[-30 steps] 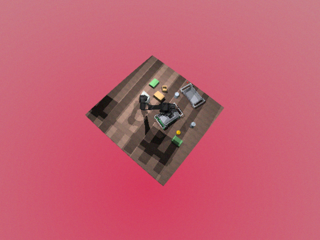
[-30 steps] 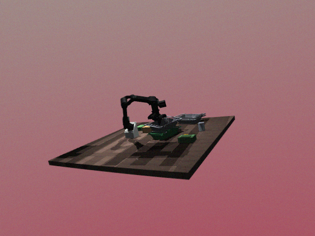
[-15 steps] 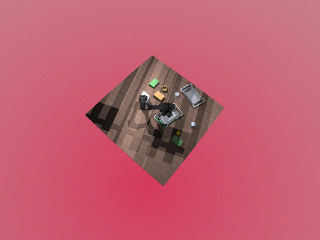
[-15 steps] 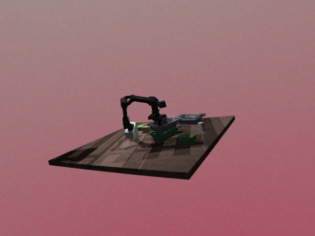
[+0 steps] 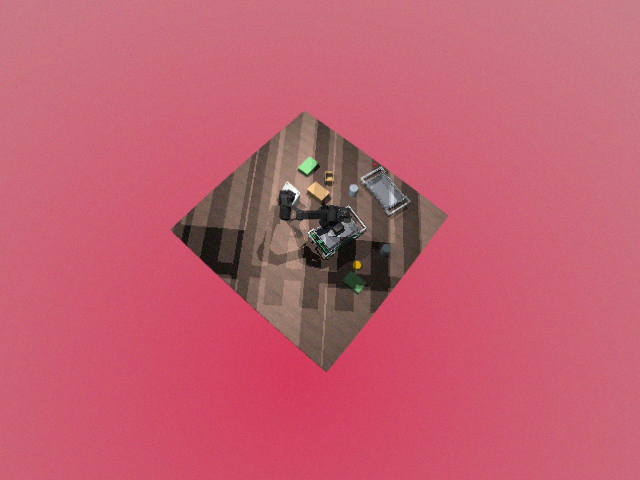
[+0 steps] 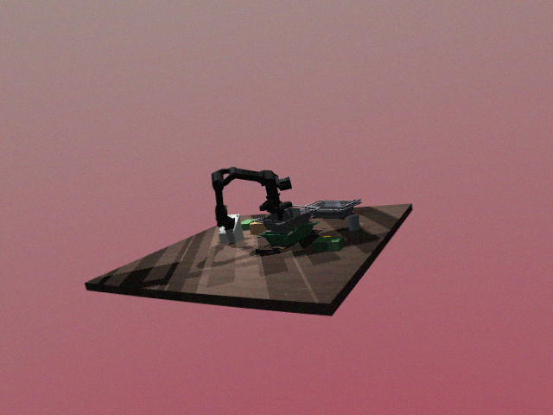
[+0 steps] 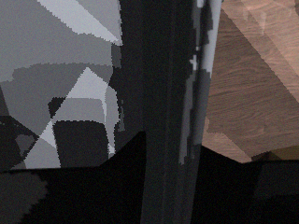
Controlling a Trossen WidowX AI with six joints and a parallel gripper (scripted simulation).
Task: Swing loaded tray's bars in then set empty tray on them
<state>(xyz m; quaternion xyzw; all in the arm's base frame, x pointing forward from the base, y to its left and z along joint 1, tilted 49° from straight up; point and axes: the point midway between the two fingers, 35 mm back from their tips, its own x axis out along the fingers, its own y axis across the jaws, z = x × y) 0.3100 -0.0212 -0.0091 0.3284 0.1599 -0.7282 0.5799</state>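
Note:
My gripper (image 5: 329, 226) (image 6: 280, 217) (image 7: 155, 136) is shut on the long side wall of a grey see-through tray (image 5: 343, 237) (image 6: 296, 219), which looks empty. That wall runs up between the fingers in the wrist view. The grey tray is right over a green tray (image 6: 289, 237), roughly in line with it and close to level. Whether the two touch is too small to tell. The green tray stands on the table; its load and the place of its wire bars are hidden under the grey tray. Wire bars stick out at the grey tray's ends.
A second grey tray (image 5: 385, 191) (image 6: 330, 213) stands at the back right. Green blocks (image 5: 308, 165) (image 5: 354, 282), an orange block (image 5: 317, 191), a small tan box (image 5: 329, 181), blue-grey cylinders (image 5: 353, 190) (image 5: 385, 250) and a yellow disc (image 5: 357, 265) lie around the stack.

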